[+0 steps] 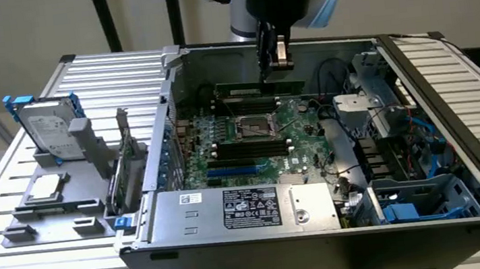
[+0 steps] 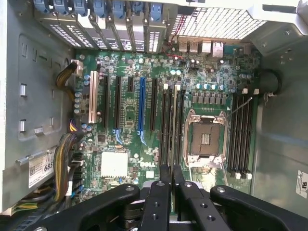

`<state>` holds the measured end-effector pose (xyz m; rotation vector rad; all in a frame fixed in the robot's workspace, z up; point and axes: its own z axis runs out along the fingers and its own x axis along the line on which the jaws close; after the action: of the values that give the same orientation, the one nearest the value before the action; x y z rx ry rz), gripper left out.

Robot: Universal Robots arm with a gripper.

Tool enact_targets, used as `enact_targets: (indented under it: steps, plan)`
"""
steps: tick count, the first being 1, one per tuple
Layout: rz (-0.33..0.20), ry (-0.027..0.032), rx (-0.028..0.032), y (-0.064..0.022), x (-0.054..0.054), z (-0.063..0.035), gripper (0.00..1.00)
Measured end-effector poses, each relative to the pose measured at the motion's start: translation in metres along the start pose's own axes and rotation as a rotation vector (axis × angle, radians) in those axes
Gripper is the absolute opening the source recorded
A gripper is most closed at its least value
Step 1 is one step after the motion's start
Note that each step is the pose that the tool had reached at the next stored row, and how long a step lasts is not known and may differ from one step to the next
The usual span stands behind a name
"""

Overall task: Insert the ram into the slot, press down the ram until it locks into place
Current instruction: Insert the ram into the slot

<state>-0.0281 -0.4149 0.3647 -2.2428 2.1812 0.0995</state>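
Note:
The ram (image 1: 258, 90), a long green stick with a white label, is held on edge in my gripper, above the motherboard. My gripper (image 1: 276, 62) holds it by its top edge, with its fingers together and the ram between them. In the wrist view the gripper (image 2: 171, 180) is high over the motherboard, roughly in line with the black slots (image 2: 172, 125) beside the socket (image 2: 206, 139). A second bank of black slots (image 2: 240, 134) with white end clips lies beyond the socket. I cannot pick out the ram there.
A blue slot (image 1: 237, 171) (image 2: 141, 108) lies among the expansion slots. The power supply (image 1: 239, 206) fills the case front. Cables and a drive cage (image 1: 405, 156) crowd the exterior view's right. A hard drive (image 1: 50, 132) stands in a grey fixture outside the case.

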Motion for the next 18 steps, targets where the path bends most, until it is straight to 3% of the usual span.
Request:
enact_targets:
  steps: [5,18]
  plan:
    - [0.000,0.0000,0.0000,0.0053,0.000,0.0092,0.13]
    - [0.000,0.0000,-0.0001,0.0051,0.002,0.0329,0.13]
